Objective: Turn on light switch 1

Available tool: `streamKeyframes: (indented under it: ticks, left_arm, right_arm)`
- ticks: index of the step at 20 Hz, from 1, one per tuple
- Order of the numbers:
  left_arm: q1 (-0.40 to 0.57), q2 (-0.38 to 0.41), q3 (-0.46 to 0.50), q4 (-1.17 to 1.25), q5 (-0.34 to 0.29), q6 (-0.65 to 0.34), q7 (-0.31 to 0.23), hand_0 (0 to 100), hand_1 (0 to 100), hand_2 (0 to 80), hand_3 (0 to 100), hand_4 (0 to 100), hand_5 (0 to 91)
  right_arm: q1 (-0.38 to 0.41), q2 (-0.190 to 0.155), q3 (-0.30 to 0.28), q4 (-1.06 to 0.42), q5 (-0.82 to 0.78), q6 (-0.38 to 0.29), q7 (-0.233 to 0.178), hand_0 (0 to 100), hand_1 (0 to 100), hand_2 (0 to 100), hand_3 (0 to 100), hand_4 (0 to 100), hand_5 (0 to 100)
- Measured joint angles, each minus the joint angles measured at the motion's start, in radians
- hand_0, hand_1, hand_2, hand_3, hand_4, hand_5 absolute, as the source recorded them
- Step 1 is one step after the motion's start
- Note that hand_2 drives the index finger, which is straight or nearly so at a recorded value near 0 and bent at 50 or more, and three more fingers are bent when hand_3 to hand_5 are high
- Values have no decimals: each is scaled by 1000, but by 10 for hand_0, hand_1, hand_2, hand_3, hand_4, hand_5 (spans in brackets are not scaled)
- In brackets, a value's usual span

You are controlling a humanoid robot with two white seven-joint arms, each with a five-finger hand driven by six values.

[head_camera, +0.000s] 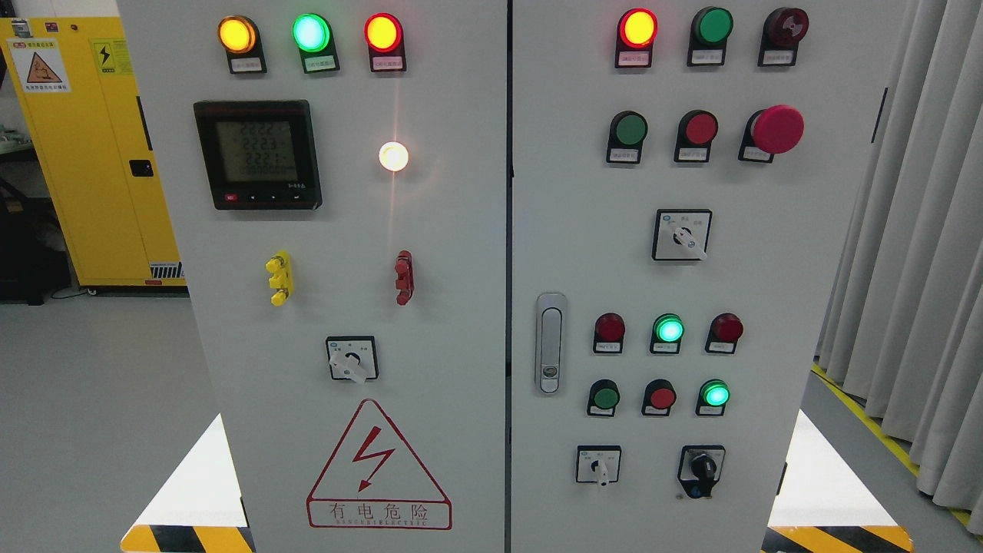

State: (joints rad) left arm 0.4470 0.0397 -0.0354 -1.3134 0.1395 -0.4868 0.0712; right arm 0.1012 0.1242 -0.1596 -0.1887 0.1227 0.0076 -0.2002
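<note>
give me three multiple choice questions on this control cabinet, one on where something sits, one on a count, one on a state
1. Where is the digital meter?
A. upper part of the left door
B. lower part of the right door
C. on the yellow cabinet

2. How many indicator lamps sit in the top row of the left door?
A. one
B. three
C. five

3. What is the state of the round white lamp right of the meter?
A. dark
B. missing
C. lit

Answers:
1. A, it sits above the yellow handle on the left door.
2. B, an amber lamp, a green lamp and a red lamp show there.
3. C, it glows brightly with flare.
</note>
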Motion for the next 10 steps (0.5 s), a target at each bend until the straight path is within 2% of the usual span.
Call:
streamKeyframes:
  ticks: [2, 3, 6, 10]
  left_arm:
    - [-8, 3, -2, 97, 0, -2, -6, 100, 270, 13, 186, 174, 0]
    - [-17, 3, -3, 150, 0, -4, -12, 92, 267, 0, 43, 51, 0]
    - [-58, 4, -4, 302, -1, 52, -53, 107, 249, 0, 0, 7, 0]
    - [-120, 1, -7, 496, -3, 205, -157, 122, 219, 0, 0, 0, 0]
  right_arm:
    - [0, 0, 0, 0, 0, 0, 0, 0, 500, 40, 0, 0, 0]
    - [0, 0, 0, 0, 0, 0, 0, 0, 500, 40, 0, 0, 0]
    - [0, 0, 0, 0, 0, 0, 0, 0, 500, 40, 0, 0, 0]
    - [0, 0, 0, 0, 0, -1, 0, 0, 500, 40, 0, 0, 0]
